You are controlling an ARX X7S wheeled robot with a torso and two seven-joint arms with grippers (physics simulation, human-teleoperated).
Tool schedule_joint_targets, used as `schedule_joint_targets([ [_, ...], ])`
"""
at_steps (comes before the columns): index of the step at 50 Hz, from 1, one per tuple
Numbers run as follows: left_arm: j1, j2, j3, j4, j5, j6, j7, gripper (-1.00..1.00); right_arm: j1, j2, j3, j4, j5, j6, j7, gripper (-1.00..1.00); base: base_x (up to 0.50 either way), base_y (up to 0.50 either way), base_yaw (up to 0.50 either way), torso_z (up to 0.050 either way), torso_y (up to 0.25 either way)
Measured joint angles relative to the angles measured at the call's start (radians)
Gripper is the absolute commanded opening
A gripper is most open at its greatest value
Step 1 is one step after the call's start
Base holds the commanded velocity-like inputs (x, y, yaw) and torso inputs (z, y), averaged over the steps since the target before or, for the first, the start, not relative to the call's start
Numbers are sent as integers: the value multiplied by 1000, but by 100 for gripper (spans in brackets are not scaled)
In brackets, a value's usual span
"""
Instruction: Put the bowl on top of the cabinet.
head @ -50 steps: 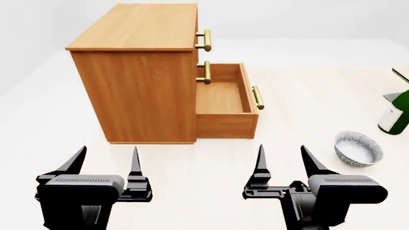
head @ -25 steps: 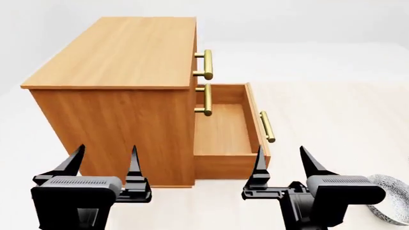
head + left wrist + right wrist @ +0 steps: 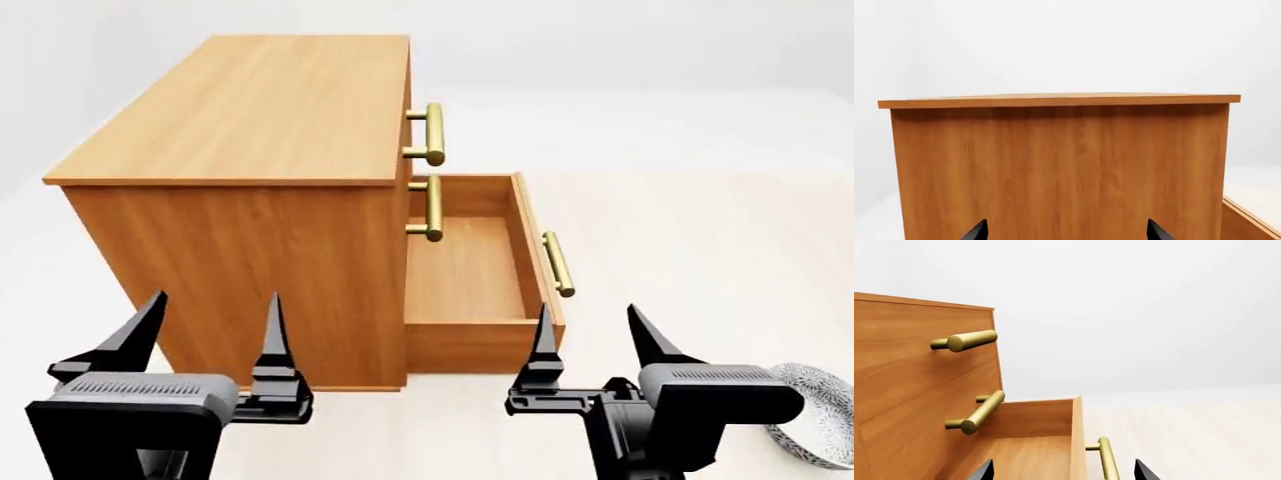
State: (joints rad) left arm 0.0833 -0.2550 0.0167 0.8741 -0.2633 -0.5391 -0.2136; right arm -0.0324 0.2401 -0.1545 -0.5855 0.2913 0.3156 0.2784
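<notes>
Pale wooden floor (image 3: 694, 230).

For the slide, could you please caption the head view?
Both open grippers, left and right, face the orange-brown wooden cabinet, bottom drawer open, patterned white bowl at right.

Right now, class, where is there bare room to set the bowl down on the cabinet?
The cabinet's flat top is bare from edge to edge. The open bottom drawer is empty too. The bowl sits low beside the right end effector.
</notes>
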Motion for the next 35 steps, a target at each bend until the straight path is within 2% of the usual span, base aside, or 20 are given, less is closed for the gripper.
schedule_joint_targets([
  [16, 11, -32, -59, 115, -70, -10, -31, 100, -4, 10, -11, 0, 4, -21, 11, 100, 40, 0, 0, 0, 0],
  [25, 15, -146, -42, 148, -160, 48, -157, 100, -7, 14, -7, -4, 19, -38, 15, 100, 466, 0, 0, 0, 0],
  [35, 15, -260, -5, 160, -230, 118, -279, 100, 2, 22, -12, -6, 20, -18, 33, 100, 0, 0, 0, 0, 0],
])
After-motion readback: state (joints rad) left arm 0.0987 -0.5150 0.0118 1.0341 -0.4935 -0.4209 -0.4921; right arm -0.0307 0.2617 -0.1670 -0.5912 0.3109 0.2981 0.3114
